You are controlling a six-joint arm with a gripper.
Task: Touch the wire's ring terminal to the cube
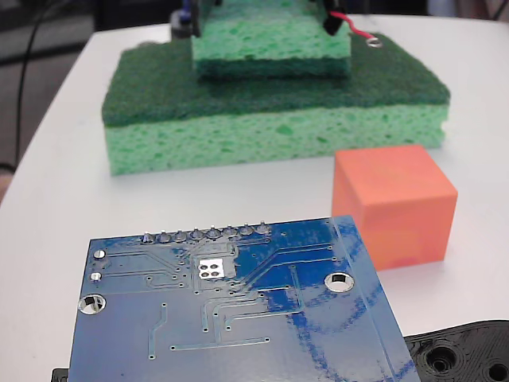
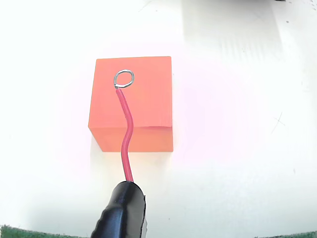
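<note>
The orange cube (image 1: pixel 394 203) stands on the white table, right of centre in the fixed view. In the wrist view the cube (image 2: pixel 143 106) lies straight below the camera. The red wire (image 2: pixel 127 139) comes out of its black sleeve (image 2: pixel 121 213) and its silver ring terminal (image 2: pixel 124 78) overlaps the cube's top face. The fixed view shows the wire (image 1: pixel 350 28) and ring terminal (image 1: pixel 374 41) high in the air, well apart from the cube. The sleeve (image 1: pixel 331 19) runs off the top edge, so my gripper's fingers are out of frame; it carries the wire aloft.
Two green sponges are stacked behind the cube, a large one (image 1: pixel 270 135) with a smaller one (image 1: pixel 270 44) on top. A blue circuit board (image 1: pixel 231 318) fills the foreground close to the camera, with a black plastic part (image 1: pixel 461 354) at the bottom right.
</note>
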